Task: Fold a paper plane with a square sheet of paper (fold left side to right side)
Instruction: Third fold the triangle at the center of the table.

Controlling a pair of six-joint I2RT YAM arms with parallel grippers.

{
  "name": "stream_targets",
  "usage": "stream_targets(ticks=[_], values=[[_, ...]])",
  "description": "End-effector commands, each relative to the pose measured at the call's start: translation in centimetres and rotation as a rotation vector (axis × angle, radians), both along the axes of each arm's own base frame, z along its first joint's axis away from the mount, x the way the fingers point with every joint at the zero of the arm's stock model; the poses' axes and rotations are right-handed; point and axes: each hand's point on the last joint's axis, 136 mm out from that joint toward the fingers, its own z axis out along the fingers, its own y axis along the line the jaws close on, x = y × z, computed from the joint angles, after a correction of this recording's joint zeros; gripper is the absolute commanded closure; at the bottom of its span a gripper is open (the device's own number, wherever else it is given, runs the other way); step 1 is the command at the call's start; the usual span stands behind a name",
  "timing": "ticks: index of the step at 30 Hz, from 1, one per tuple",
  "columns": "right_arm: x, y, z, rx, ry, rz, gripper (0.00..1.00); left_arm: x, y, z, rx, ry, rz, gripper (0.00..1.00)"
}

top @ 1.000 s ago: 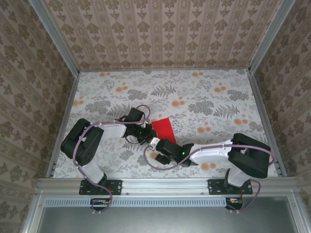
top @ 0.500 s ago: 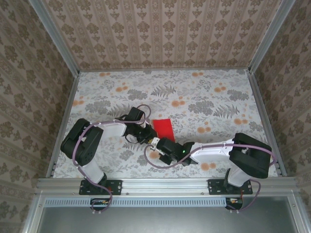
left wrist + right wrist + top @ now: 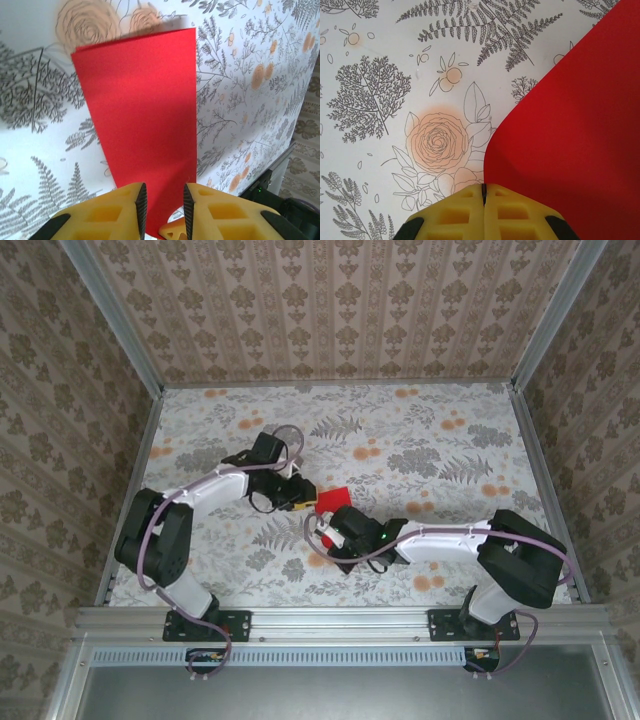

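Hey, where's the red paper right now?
In the top view the red paper lies near the middle of the table, with the left gripper at its left edge and the right gripper at its near edge.

Bright red paper sheet [image 3: 145,110] on floral tablecloth [image 3: 240,100]; near edge between closed right gripper fingers.
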Motion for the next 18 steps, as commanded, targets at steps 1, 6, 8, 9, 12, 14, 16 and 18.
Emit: stream_targets(ticks=[1,6,8,9,12,14,16,18], values=[[-0.2,1.2,0.6,0.055,0.076,-0.008,1.00,0.8,-2.1,-0.8,-0.018,-0.001,-0.119,0.80],[-0.1,1.3,0.4,0.079,0.113,-0.030,1.00,1.6,-4.5,-2.4,-0.029,0.020,-0.181,0.86],[0.0,1.4,0.4,0.090,0.124,-0.034,1.00,1.7,-5.1,-3.1,-0.026,0.027,-0.197,0.87],[0.0,1.3,0.4,0.092,0.129,-0.038,1.00,1.9,-5.4,-3.3,-0.027,0.028,-0.201,0.87],[0.1,1.2,0.4,0.097,0.136,-0.042,1.00,2.0,-5.8,-4.3,-0.024,0.038,-0.208,0.88],[0.2,1.2,0.3,0.103,0.145,-0.044,1.00,2.1,-5.9,-4.8,-0.018,0.043,-0.212,0.88],[0.2,1.1,0.4,0.110,0.154,-0.049,1.00,1.9,-5.9,-5.3,-0.009,0.050,-0.216,0.89],[0.3,1.0,0.4,0.114,0.162,-0.055,1.00,1.6,-6.0,-5.9,0.002,0.057,-0.223,0.89]])
